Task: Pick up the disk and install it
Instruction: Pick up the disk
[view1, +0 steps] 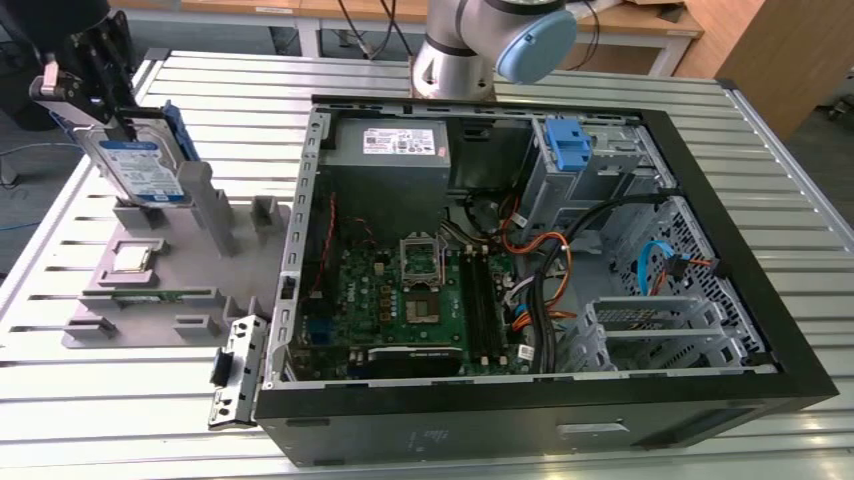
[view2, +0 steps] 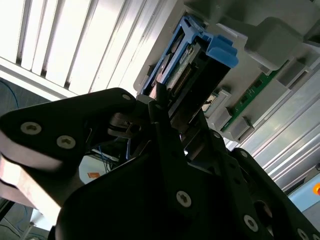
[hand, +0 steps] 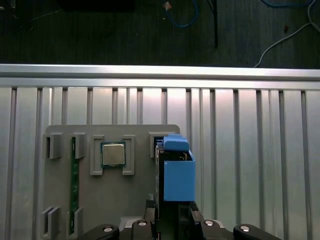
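Your gripper (view1: 118, 128) is clamped on the disk (view1: 140, 168), over at the exterior view's left, gripping its upper edge. The disk stands upright, its label facing the camera, its lower end right at the posts of the gray holder (view1: 160, 290). It has not cleared them. In the second wrist view the fingers (view2: 165, 130) pinch the disk (view2: 200, 65) from both sides. The open computer case (view1: 747, 330) lies well apart, toward the exterior view's right.
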